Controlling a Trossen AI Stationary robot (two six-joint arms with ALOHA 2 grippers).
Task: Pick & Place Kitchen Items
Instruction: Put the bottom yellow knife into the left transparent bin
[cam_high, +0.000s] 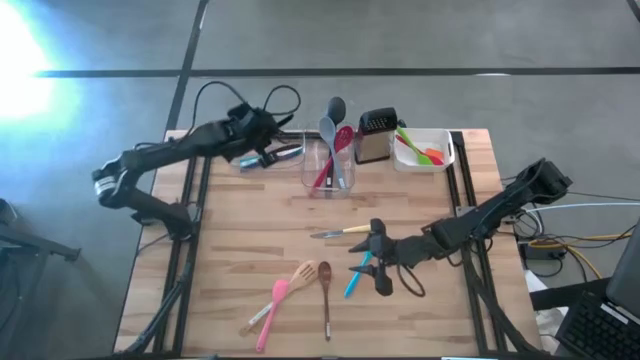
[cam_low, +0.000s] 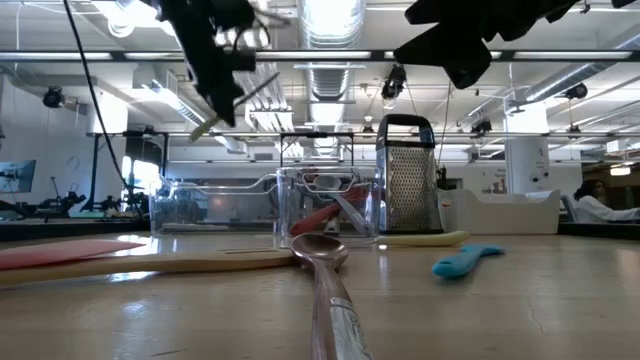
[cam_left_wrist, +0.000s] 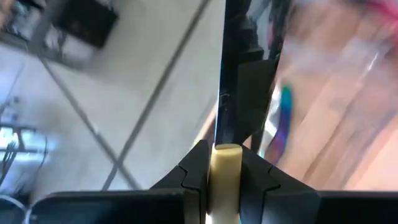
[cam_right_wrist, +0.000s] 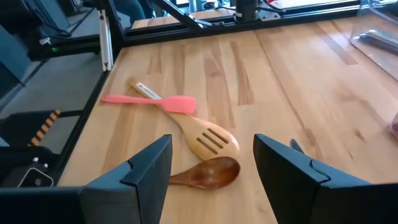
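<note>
From above, the left gripper (cam_high: 262, 140) hung over the table's far left part, its jaws clamped on a yellow-handled knife (cam_high: 283, 153) whose blade pointed toward the clear tub (cam_high: 330, 168) just beside it. The right gripper (cam_high: 377, 258) hovered with jaws wide; a blue spoon (cam_high: 354, 279) lay just under them, a second yellow-handled knife (cam_high: 338, 232) lay near them toward the tub, and a wooden spoon (cam_high: 325, 290), slotted wooden spatula (cam_high: 298, 275) and pink spatula (cam_high: 272, 305) lay farther off.

At table height, the left gripper (cam_low: 225, 60) hung high above the tub (cam_low: 325, 205), and the knife (cam_low: 240, 105) slanted down from its jaws.

The left wrist camera showed a pale handle (cam_left_wrist: 224, 177) pinched between the jaws.

The right wrist camera showed wide jaws, with the wooden spoon (cam_right_wrist: 208, 172), slotted spatula (cam_right_wrist: 208, 142) and pink spatula (cam_right_wrist: 152, 101) ahead of them.
</note>
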